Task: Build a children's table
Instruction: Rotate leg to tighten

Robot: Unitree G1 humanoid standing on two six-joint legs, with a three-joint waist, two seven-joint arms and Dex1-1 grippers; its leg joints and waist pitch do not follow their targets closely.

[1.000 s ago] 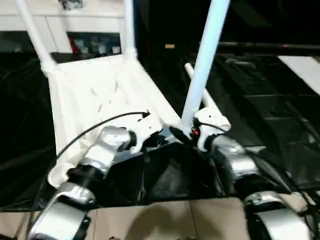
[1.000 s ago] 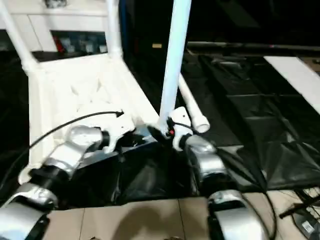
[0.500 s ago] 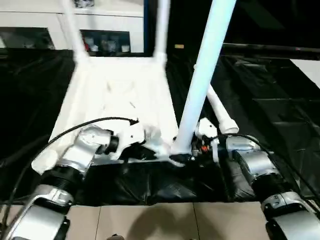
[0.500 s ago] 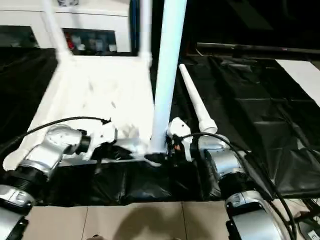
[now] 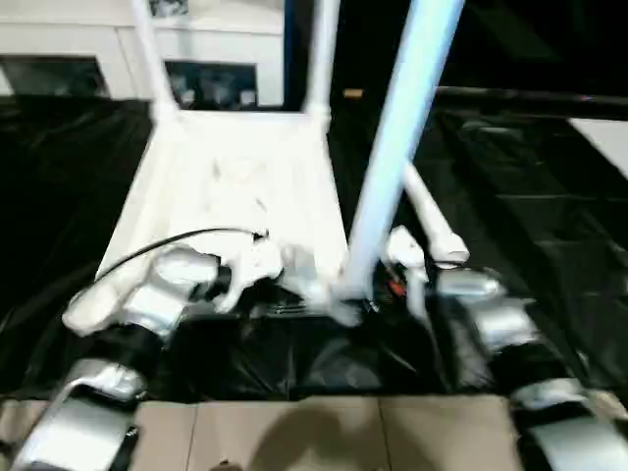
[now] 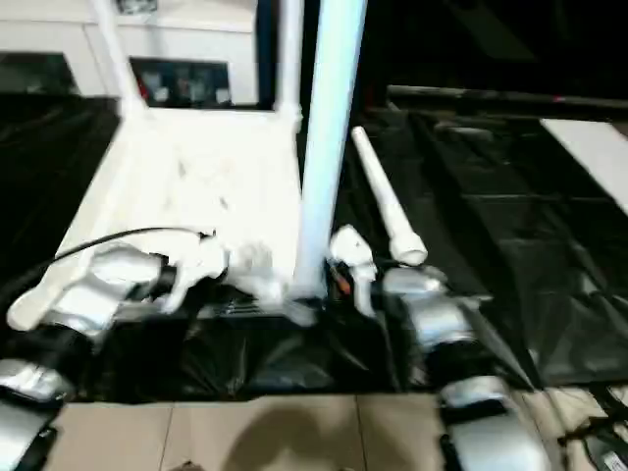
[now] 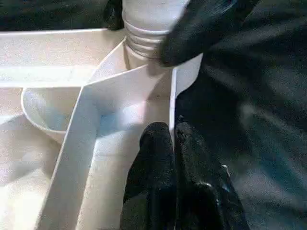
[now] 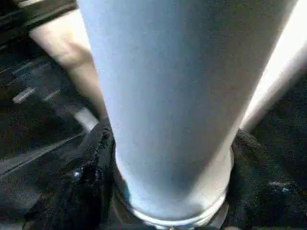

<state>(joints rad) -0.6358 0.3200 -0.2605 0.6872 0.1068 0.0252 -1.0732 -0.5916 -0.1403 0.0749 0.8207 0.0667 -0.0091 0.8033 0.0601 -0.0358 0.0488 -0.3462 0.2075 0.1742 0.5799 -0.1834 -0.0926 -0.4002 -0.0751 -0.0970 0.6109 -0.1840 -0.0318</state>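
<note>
The children's table is seen lying upside down on the black-draped table, two legs standing in its far corner sockets. The left claw is pressed closed on the thin rim wall of the ribbed top, just beside the near corner socket. A third, upright leg is clasped low down between the fingers of the right claw, its ringed end entering that socket. A fourth leg lies loose on the drape just beyond the right claw.
</note>
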